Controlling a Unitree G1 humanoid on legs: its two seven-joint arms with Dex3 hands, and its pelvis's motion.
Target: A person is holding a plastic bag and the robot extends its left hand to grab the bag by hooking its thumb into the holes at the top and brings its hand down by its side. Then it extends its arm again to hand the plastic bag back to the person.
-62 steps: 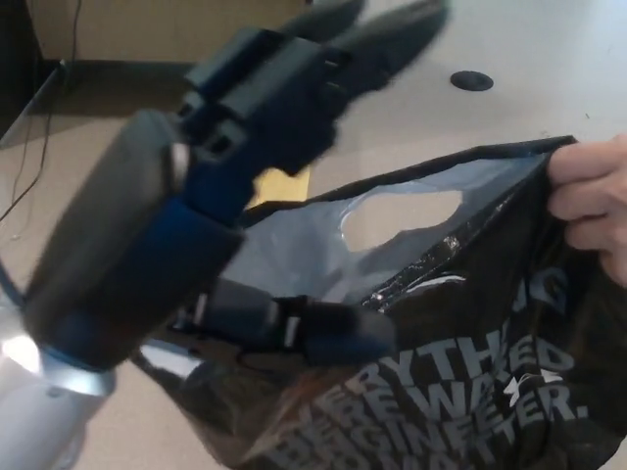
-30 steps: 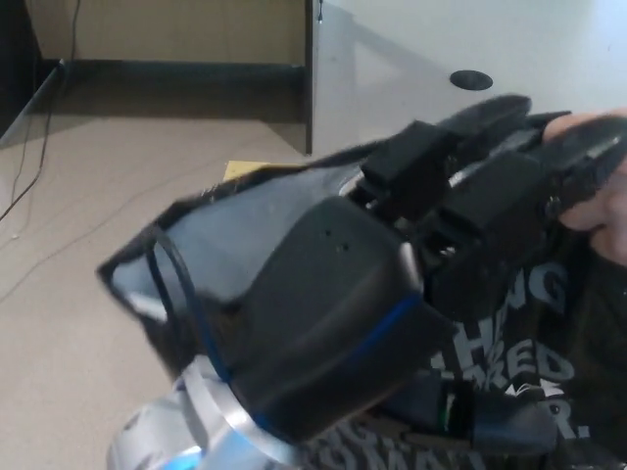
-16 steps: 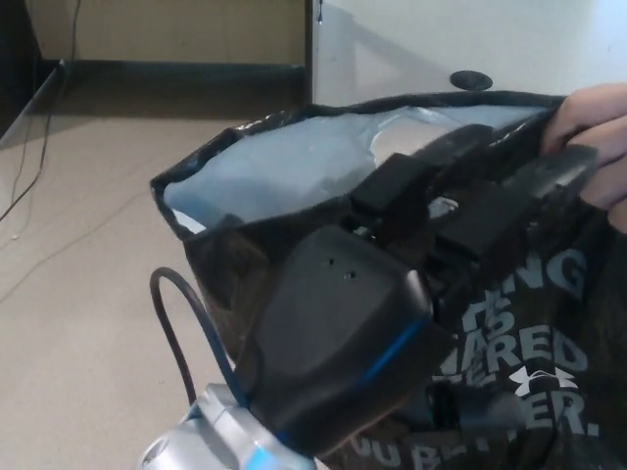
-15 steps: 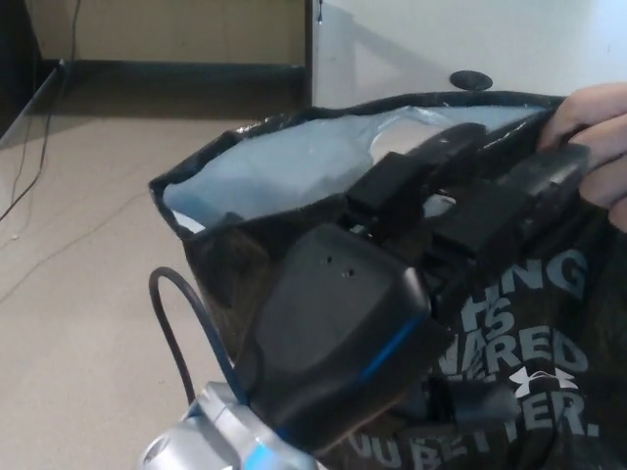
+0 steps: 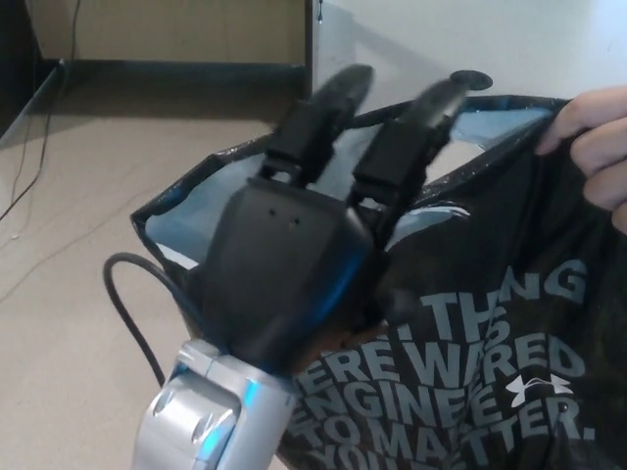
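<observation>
A black plastic bag (image 5: 490,343) with grey lettering and a pale grey lining hangs in the middle and right of the head view. A person's hand (image 5: 600,147) pinches its top right corner. My left hand (image 5: 294,264) rises from the bottom left in front of the bag's open mouth, its back toward the camera. Its two fingers (image 5: 328,117) point up and to the right, apart, above the bag's rim, so the hand is open. The thumb is hidden behind the palm, against the bag's near wall. My right hand does not show.
A white tabletop (image 5: 509,39) with a round black grommet (image 5: 472,78) lies behind the bag. Beige floor (image 5: 69,196) spreads to the left, with a thin cable (image 5: 29,166) on it. A black wrist cable (image 5: 122,294) loops beside my forearm.
My left hand has shifted left and its fingers have lifted off the bag's top edge to point upward. The bag's mouth has moved left and more of its lettering shows.
</observation>
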